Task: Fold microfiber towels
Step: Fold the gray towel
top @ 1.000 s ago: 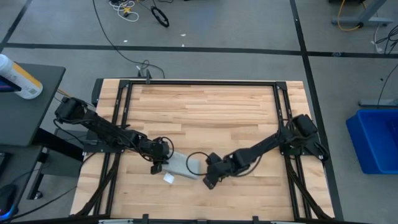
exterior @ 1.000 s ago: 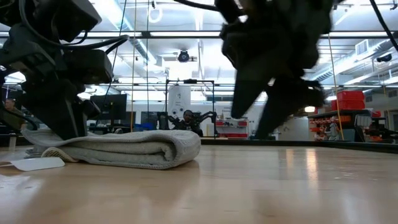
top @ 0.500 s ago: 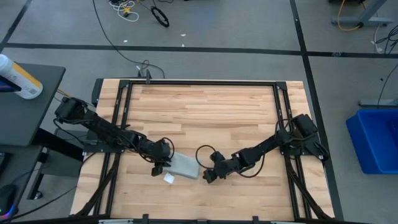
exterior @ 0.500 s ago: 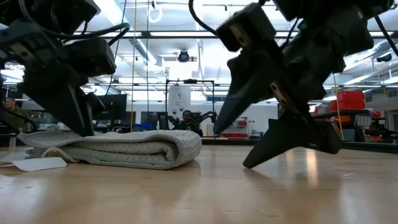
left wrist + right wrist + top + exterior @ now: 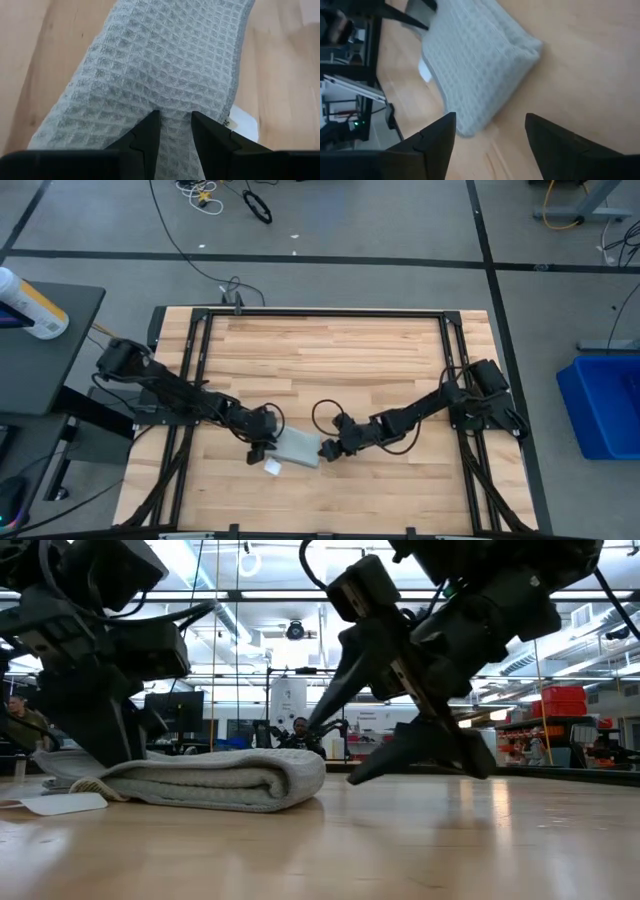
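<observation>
Down near the front edge of the wooden table (image 5: 330, 370), left of centre, lies the microfiber towel (image 5: 297, 446), folded into a thick grey-blue bundle with a waffle-like weave. In the low view the towel (image 5: 200, 778) rests flat on the wood with its rounded fold turned toward the right arm, and a small white tag (image 5: 58, 803) sticks out at the opposite end, lying on the tabletop. From above, the same tag (image 5: 271, 467) shows just beside the bundle's front corner.

The left gripper (image 5: 262, 442) sits at the towel's left end. Its wrist view shows the two dark fingers (image 5: 146, 134) drawn close together and pressing into the cloth (image 5: 165, 65), with a gap between them and the fabric lying flat beneath, not pinched; the tag (image 5: 243, 122) peeks out from under the hem beside them.

The right gripper (image 5: 330, 447) is low over the table just beside the towel's right, folded end. Its fingers (image 5: 436, 136) stand spread wide apart and hold nothing, with the towel (image 5: 477, 57) lying just ahead of them in the right wrist view. Whether a fingertip touches the cloth cannot be told.
</observation>
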Controlling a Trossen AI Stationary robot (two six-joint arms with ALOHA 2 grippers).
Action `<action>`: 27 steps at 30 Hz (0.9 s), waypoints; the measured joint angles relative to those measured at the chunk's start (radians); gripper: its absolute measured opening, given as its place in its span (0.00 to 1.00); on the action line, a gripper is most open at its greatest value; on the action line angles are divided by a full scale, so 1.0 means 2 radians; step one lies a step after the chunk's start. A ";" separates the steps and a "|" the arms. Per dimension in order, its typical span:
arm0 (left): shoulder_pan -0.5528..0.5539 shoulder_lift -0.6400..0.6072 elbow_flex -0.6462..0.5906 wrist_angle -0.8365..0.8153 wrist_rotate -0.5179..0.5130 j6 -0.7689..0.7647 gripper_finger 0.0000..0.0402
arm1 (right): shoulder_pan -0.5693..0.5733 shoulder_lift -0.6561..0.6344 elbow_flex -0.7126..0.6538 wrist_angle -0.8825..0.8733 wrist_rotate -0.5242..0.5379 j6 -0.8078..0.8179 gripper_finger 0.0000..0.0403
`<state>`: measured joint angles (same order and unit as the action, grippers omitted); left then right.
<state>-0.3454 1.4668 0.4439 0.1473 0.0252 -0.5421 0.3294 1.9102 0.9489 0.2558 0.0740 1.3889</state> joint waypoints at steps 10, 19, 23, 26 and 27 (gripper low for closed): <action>0.000 0.021 0.000 0.035 0.017 0.004 0.30 | -0.011 0.000 0.000 0.000 -0.023 0.018 0.60; 0.000 0.022 -0.002 0.059 0.025 0.003 0.30 | -0.017 0.000 0.003 -0.006 -0.080 0.051 0.62; 0.000 0.023 -0.002 0.070 0.028 0.004 0.30 | -0.035 0.000 0.012 -0.006 -0.081 0.040 0.62; 0.000 0.023 -0.002 0.072 0.030 0.004 0.30 | -0.044 0.000 0.020 -0.001 -0.076 0.011 0.60; 0.000 0.023 -0.002 0.073 0.030 0.004 0.30 | -0.046 0.000 0.021 0.010 -0.072 -0.002 0.60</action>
<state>-0.3458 1.5120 0.4393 0.2927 0.0856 -0.5335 0.2376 1.9102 0.9919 0.2750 -0.0691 1.3856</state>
